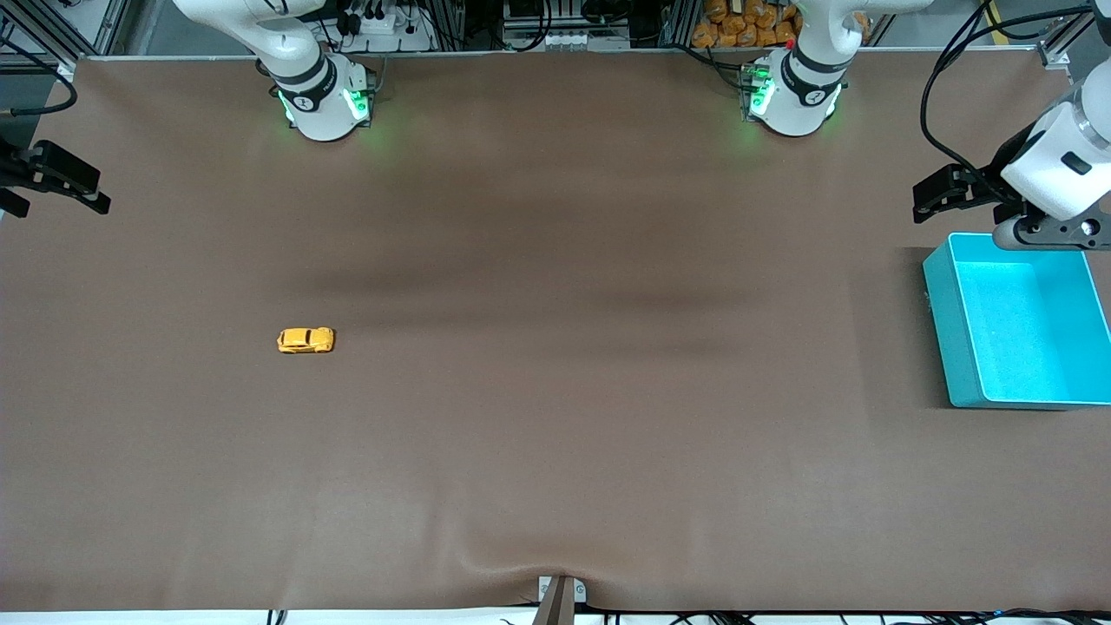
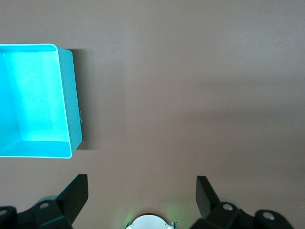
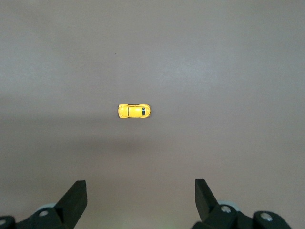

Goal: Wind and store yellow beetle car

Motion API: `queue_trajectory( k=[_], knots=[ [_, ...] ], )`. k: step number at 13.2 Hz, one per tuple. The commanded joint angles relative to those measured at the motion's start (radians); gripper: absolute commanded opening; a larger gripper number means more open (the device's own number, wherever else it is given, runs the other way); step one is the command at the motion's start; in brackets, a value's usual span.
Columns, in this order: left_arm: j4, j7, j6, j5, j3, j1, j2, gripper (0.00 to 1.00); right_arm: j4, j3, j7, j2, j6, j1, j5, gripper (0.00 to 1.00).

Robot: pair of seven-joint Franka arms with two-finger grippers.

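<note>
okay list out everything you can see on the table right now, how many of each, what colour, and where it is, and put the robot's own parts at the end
small rounded yellow toy beetle car: one, yellow-orange with dark windows, lying alone on the table toward the right arm's end.
rectangular turquoise plastic bin: one, turquoise, open-topped with nothing visible inside, at the left arm's end of the table.
brown table cover: one, brown, spread over the whole table.
right gripper: one, black fingers, open, holding nothing, up in the air at the right arm's end of the table, with the car in its camera's view.
left gripper: one, black fingers, open, holding nothing, up in the air beside the bin.
</note>
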Motion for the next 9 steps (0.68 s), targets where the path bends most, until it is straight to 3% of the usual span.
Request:
queue_trajectory(
  k=[1,9],
  knots=[
    [0.003,0.036,-0.012,0.011,0.01,-0.013,-0.011,1.0,-0.006,0.019,-0.02,-0.013,-0.012,-0.025,0.021,1.0],
    [0.001,0.031,-0.014,-0.026,0.019,-0.002,-0.008,1.0,-0.024,0.019,-0.036,-0.003,-0.003,-0.015,0.04,1.0]
  ],
)
